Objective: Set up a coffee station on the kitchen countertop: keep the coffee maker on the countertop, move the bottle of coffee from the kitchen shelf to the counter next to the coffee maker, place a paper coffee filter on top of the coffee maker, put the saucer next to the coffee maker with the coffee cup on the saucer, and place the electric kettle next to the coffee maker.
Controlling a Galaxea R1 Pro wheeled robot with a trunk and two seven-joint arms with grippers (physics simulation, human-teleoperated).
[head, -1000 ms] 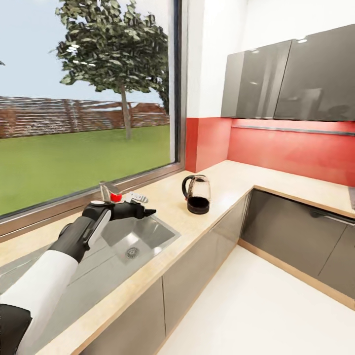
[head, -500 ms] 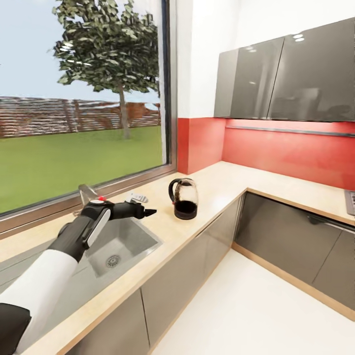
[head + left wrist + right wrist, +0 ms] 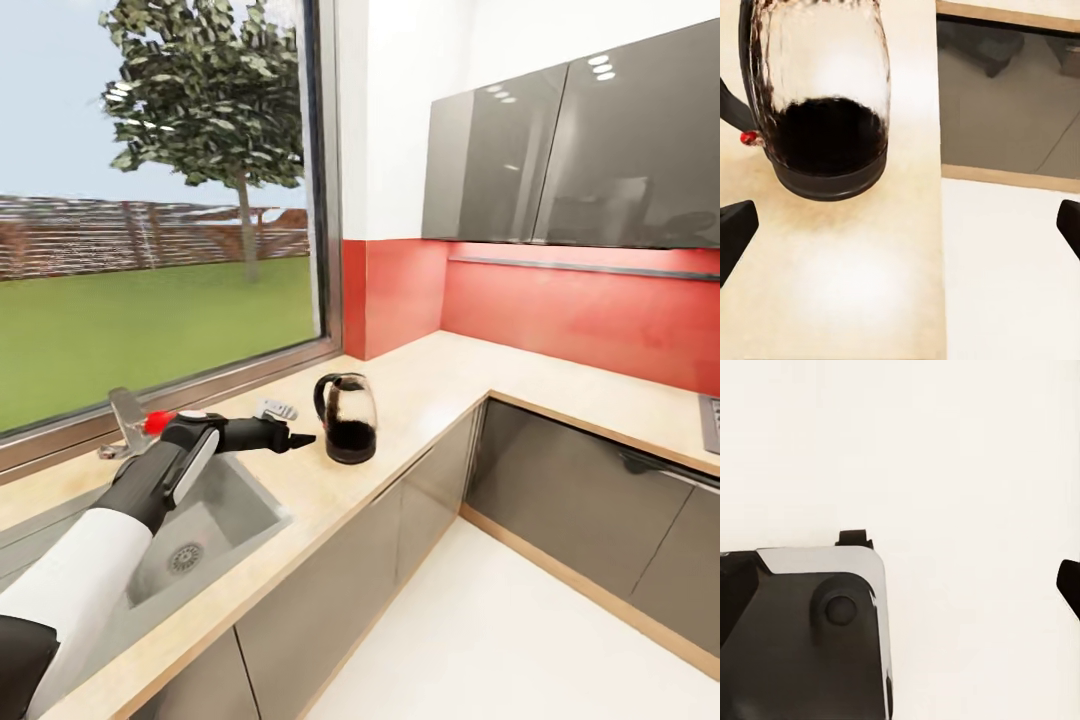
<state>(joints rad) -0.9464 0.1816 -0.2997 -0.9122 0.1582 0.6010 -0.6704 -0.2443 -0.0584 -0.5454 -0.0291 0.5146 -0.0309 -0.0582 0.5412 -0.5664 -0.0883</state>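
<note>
Sink (image 3: pixel 215 500) and faucet (image 3: pixel 130 418) beside electric kettle (image 3: pixel 347 417) on countertop (image 3: pixel 440 375).

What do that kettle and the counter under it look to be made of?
The electric kettle looks like smoky see-through glass, glossy, on a matte black base, probably plastic. The countertop looks like pale speckled wood or laminate, smooth with a soft sheen.

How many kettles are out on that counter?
1. The electric kettle stands on the countertop between the sink and the corner, just ahead of the left claw. More could sit on parts of the counter outside the picture.
</note>
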